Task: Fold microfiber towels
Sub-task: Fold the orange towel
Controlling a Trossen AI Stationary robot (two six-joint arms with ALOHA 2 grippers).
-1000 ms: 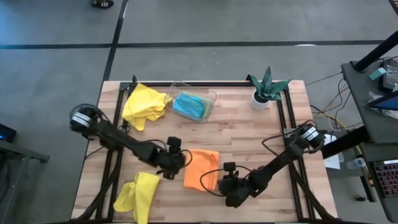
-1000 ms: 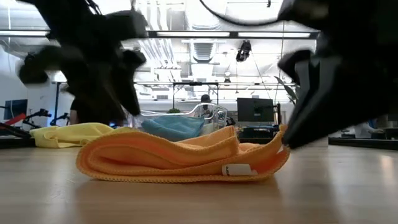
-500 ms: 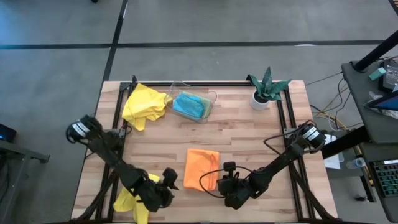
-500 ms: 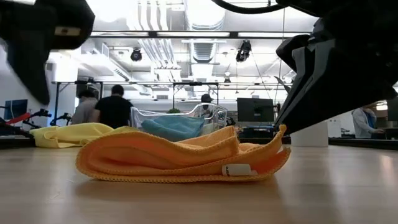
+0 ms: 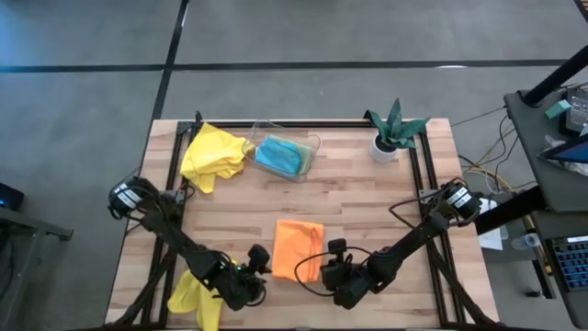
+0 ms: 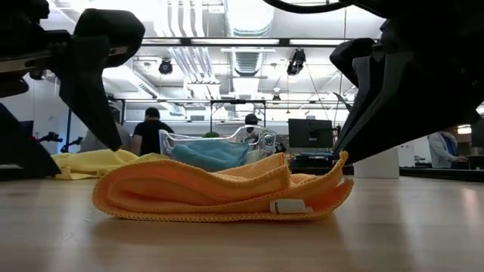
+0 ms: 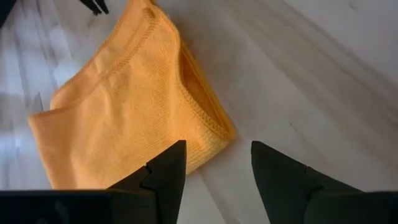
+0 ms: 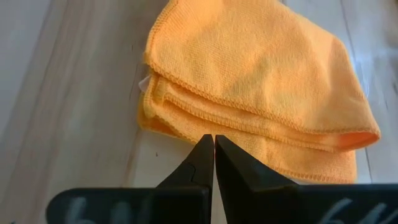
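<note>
The right gripper (image 8: 213,144), fingers pressed together and empty, sits just short of the folded soft orange microfiber towel (image 5: 298,248). The left gripper (image 7: 216,163), fingers apart and empty, hovers beside that towel's corner. Any tidying should press gently to keep the layers aligned.

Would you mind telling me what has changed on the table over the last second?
The left gripper swung away from the orange towel's left edge toward the table's near side, then back beside the towel's near-left corner, fingers apart and empty. The right gripper stayed shut at the near-right corner; the folded towel did not move.
</note>
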